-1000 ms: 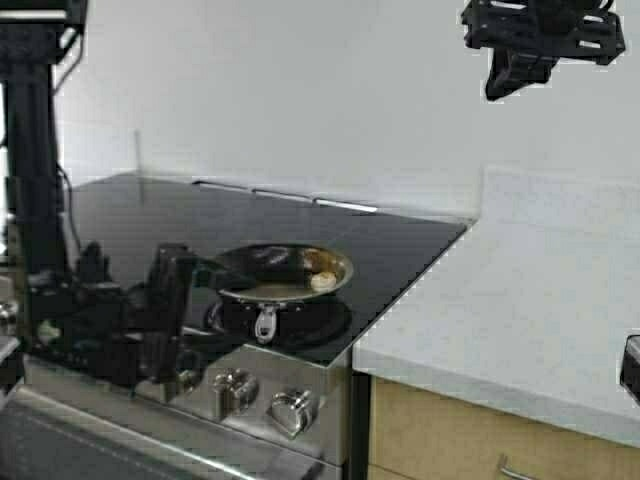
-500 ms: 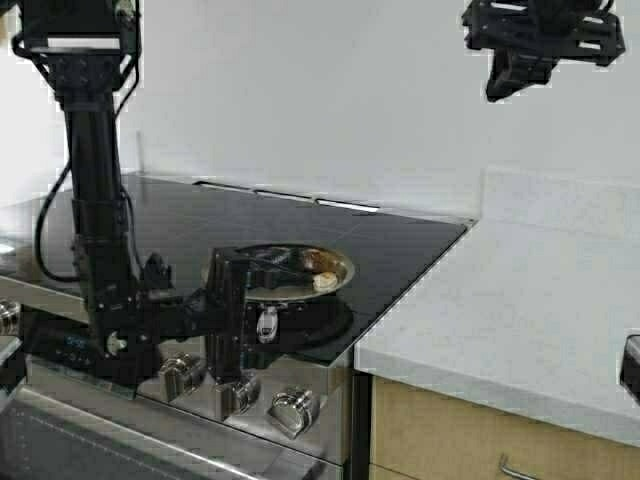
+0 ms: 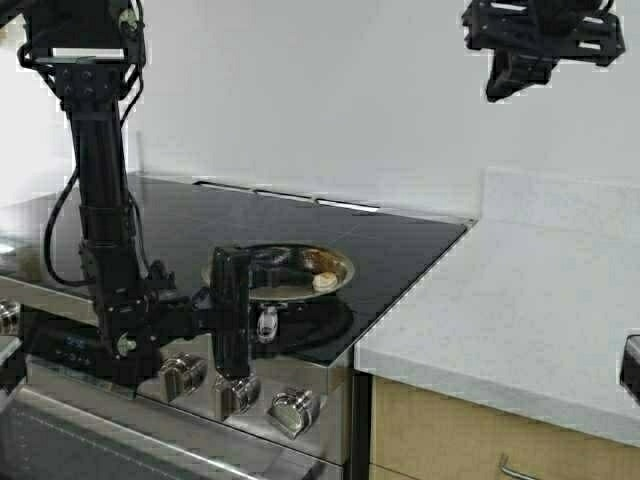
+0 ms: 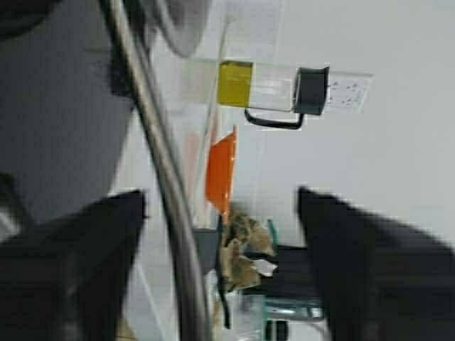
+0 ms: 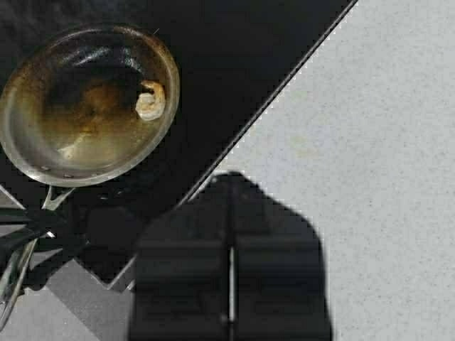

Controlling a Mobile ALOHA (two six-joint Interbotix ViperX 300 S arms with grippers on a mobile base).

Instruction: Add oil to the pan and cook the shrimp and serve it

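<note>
Now my left tool [image 3: 232,312] spreads open at the handle of the round stainless-steel pan [image 3: 285,272], handle pointing toward the stove's front edge; my right tool [image 5: 231,284], shut, hangs high.

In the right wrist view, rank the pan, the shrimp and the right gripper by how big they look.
1. Right gripper: looks largest, but it sits closest to the camera, so that is unsure against the pan.
2. Pan: close to the gripper in apparent size.
3. Shrimp: clearly smallest, lying inside the pan.
</note>
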